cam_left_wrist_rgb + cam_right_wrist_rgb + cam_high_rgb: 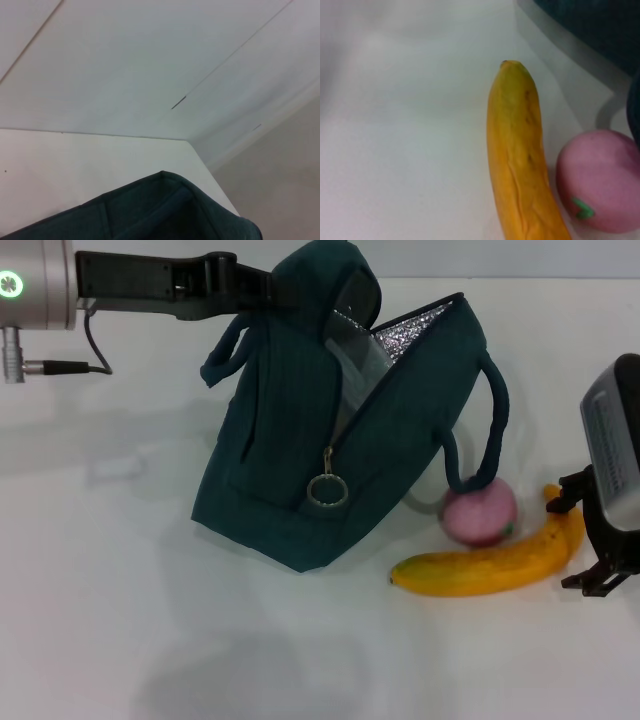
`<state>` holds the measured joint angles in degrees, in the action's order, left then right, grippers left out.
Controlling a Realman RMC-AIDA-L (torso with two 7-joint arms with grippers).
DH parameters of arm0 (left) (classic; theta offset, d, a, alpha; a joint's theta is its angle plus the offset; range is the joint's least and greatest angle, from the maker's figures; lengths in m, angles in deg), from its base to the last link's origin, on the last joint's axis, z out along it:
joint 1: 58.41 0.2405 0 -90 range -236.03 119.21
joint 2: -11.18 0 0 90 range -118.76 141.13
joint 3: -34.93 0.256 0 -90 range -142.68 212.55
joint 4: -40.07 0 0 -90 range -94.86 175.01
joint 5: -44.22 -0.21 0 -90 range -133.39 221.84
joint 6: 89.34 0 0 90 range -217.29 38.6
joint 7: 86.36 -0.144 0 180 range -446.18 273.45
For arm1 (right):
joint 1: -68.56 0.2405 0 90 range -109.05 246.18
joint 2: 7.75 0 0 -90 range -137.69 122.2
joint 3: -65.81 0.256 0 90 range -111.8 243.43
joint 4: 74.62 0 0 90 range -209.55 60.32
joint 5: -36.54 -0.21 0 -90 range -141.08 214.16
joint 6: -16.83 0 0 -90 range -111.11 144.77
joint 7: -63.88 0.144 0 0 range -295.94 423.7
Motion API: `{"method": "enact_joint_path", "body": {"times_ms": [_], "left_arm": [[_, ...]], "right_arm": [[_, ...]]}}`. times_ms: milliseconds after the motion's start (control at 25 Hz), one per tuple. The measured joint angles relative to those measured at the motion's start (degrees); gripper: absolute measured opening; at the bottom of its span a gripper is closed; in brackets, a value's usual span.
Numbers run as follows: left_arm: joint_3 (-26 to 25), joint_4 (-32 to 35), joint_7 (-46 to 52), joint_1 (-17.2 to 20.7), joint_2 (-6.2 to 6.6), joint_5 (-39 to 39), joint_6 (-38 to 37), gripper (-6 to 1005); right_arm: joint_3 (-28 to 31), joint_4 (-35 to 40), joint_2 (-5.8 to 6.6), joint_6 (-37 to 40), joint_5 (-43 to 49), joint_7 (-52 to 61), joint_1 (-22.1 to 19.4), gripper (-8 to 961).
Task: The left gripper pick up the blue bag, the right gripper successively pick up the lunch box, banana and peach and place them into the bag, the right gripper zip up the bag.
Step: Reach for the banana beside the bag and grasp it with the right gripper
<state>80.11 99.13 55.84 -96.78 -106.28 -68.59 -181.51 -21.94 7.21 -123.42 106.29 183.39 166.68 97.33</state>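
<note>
The blue bag [330,440] stands tilted on the white table [120,590], its zip open and its silver lining showing. My left gripper [262,285] is shut on the bag's top edge and holds it up; the bag's rim shows in the left wrist view [165,210]. The banana [495,562] lies in front of the pink peach [480,512], right of the bag. My right gripper [580,543] is open at the banana's stem end, low over the table. The right wrist view shows the banana [520,165] and peach [600,185] close up. The lunch box is not clearly visible; a grey shape sits inside the bag's opening.
The bag's handle [492,410] hangs over the peach. A metal zip pull ring [326,490] hangs on the bag's front. The table runs on to the left and front of the bag.
</note>
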Motion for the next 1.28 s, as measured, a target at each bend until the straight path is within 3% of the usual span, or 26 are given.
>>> {"method": "enact_joint_path", "body": {"times_ms": [600,920,1080,1280], "left_arm": [[0.0,0.0,-0.4,0.13,0.43,0.0,-0.13,57],[0.0,0.01,-0.44,0.16,0.57,0.0,0.03,57],[0.0,0.01,-0.43,0.08,0.59,-0.02,0.19,57],[0.0,0.0,-0.33,-0.23,0.66,-0.04,0.23,57]], "right_arm": [[-1.34,0.81,-0.3,0.31,-0.91,1.46,0.26,871],[3.09,4.53,0.01,1.17,-1.14,2.43,0.49,859],[6.19,4.0,0.24,2.36,-5.48,1.93,1.22,852],[5.38,1.87,-0.11,4.95,-10.95,2.05,2.92,841]]}}
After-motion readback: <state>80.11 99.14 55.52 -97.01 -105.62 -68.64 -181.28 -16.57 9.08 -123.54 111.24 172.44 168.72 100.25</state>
